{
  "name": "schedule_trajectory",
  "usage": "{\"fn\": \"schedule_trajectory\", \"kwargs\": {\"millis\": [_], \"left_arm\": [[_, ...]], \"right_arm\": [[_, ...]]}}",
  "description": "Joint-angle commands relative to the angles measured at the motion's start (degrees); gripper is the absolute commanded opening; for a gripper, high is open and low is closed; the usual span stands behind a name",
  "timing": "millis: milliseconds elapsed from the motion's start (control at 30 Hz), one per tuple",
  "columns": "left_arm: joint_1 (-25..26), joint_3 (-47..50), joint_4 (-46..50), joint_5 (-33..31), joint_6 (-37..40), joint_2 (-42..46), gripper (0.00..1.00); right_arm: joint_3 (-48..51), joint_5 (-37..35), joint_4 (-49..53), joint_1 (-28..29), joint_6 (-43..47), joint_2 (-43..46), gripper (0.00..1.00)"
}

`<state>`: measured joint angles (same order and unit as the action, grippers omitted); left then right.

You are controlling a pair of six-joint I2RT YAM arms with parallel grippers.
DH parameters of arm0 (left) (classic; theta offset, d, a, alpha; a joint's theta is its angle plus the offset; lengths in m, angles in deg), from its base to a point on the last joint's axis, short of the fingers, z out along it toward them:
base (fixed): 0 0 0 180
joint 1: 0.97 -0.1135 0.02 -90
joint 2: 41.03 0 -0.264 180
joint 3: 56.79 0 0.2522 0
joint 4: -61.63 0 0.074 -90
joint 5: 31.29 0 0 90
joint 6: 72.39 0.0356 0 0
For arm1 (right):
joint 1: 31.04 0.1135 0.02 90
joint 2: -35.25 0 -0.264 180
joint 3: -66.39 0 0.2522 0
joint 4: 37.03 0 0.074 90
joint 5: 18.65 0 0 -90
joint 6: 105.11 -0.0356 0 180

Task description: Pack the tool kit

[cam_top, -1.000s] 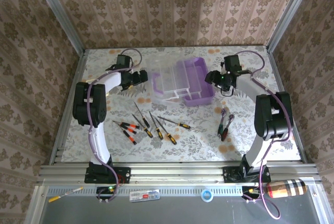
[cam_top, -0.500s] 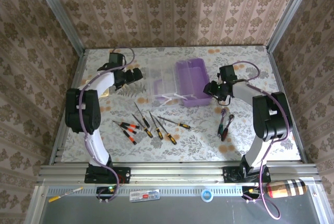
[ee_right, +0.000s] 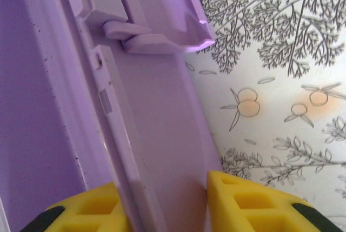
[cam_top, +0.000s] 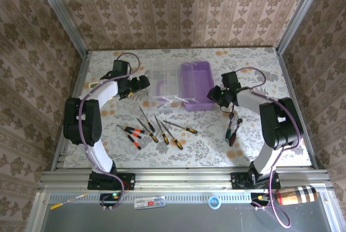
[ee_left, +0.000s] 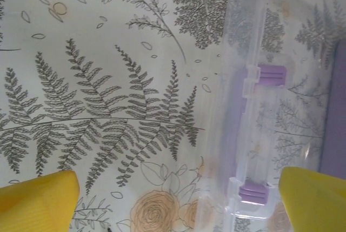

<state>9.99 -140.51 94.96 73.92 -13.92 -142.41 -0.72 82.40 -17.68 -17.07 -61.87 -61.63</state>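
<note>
The purple tool kit box (cam_top: pixel 198 85) lies open mid-table, its clear lid (cam_top: pixel 164 86) spread flat to its left. In the left wrist view the clear lid (ee_left: pixel 254 107) shows two purple latches. My left gripper (cam_top: pixel 142 84) is open at the lid's left edge, its yellow fingers (ee_left: pixel 38 202) wide apart above the cloth. My right gripper (cam_top: pixel 215 94) is at the box's right side. Its jaws (ee_right: pixel 167 210) are part open around the purple box wall (ee_right: pixel 157 151), one finger inside and one outside. Several screwdrivers (cam_top: pixel 157 129) and the pliers (cam_top: pixel 232 126) lie loose nearer the front.
A flower-print cloth (cam_top: pixel 248 70) covers the table, with metal rails on both sides and patterned walls behind. Beyond the front rail lie a yellow-handled tool (cam_top: pixel 65 202), a tape roll (cam_top: pixel 214 202) and a striped object (cam_top: pixel 296 194).
My right gripper slid toward the front along the box's right side and its jaws narrowed around the wall. My left gripper rose a little beside the lid. Box and lid shifted slightly left.
</note>
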Motion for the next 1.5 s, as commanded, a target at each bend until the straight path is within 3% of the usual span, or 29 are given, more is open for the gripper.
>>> {"fn": "schedule_trajectory", "kwargs": {"millis": [0,167,400,633,733,867,1067,1333,1467], "left_arm": [[0.5,-1.8,2.1,0.2,-1.1,7.1,0.97],[0.7,-2.7,6.5,-2.1,-1.2,16.4,1.00],[2.7,-7.0,8.9,-1.1,0.6,24.2,1.00],[3.8,8.5,-18.2,4.4,-3.1,36.4,1.00],[4.5,13.0,-25.1,8.3,-6.1,36.5,1.00],[5.2,16.5,-31.2,12.8,-11.3,33.4,1.00],[6.3,17.3,-32.3,14.6,-13.9,29.4,0.99],[9.9,18.0,-34.5,16.6,-15.5,27.7,0.98],[11.4,18.1,-34.0,16.4,-14.5,26.7,0.98]], "right_arm": [[3.6,-5.0,-2.9,1.3,-7.4,3.5,0.35],[5.2,-4.5,-5.0,2.3,-9.2,4.5,0.43],[-1.9,-8.3,9.5,2.3,0.6,11.0,0.60],[-6.4,-17.4,28.8,2.2,9.2,21.7,0.75],[-3.8,-17.1,32.4,1.4,10.4,26.4,0.85],[-0.3,-19.0,37.7,0.2,11.1,32.9,0.86],[5.9,-21.1,41.0,-2.4,11.4,38.3,0.77],[8.0,-14.1,35.3,-4.1,12.6,29.7,0.35],[9.3,-11.7,32.0,-3.7,10.9,27.1,0.33]]}}
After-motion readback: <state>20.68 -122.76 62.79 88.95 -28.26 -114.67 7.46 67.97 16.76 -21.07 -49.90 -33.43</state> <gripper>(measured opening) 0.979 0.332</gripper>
